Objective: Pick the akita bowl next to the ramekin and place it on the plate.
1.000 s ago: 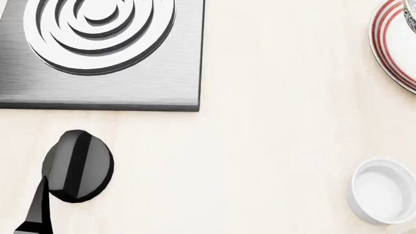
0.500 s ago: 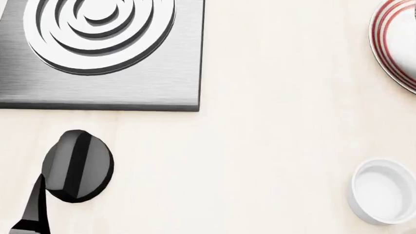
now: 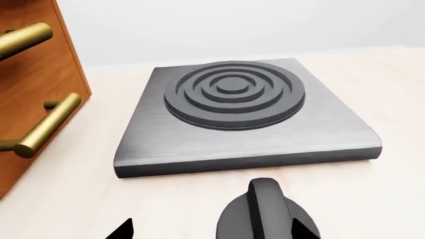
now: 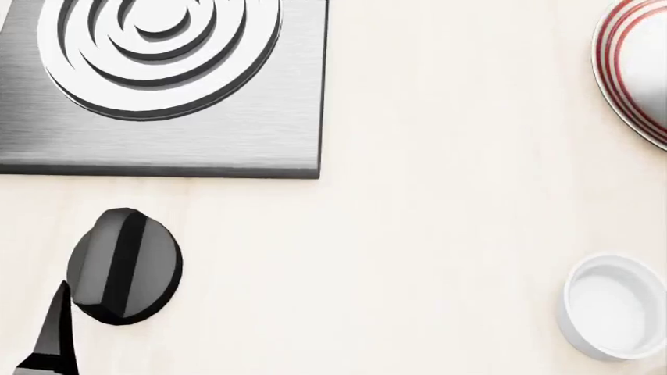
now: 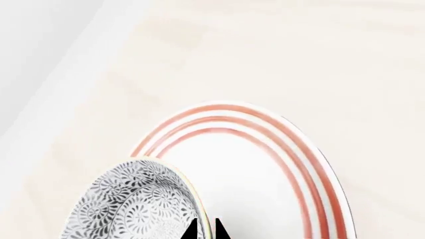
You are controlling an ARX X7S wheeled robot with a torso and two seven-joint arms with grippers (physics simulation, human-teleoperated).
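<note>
Hanging over the plate (image 5: 265, 164) in the right wrist view, the akita bowl (image 5: 136, 204) sits at the near edge of that picture, its patterned rim overlapping the plate's red-ringed border on one side. Whether the bowl's base touches the plate or is clear above it cannot be told from this angle.

The right gripper (image 5: 205, 230) shows only as two dark fingertips set close together astride the bowl's rim, one tip inside the wall and one outside. The narrow gap between them matches the wall thickness, so the jaws read as clamped on the rim.

The coming move turns on the bowl's offset from the plate centre: the bowl lies toward the plate's edge, and the white well lies beyond it, away from the fingertips. In judgement, a short shift toward the well precedes release.

In the head view the plate (image 4: 638, 66) is cut by the frame edge, well apart from the ramekin (image 4: 615, 306).

The left gripper (image 4: 50, 336) shows two dark fingertips set wide apart; its jaws are open. It is far from the plate.
</note>
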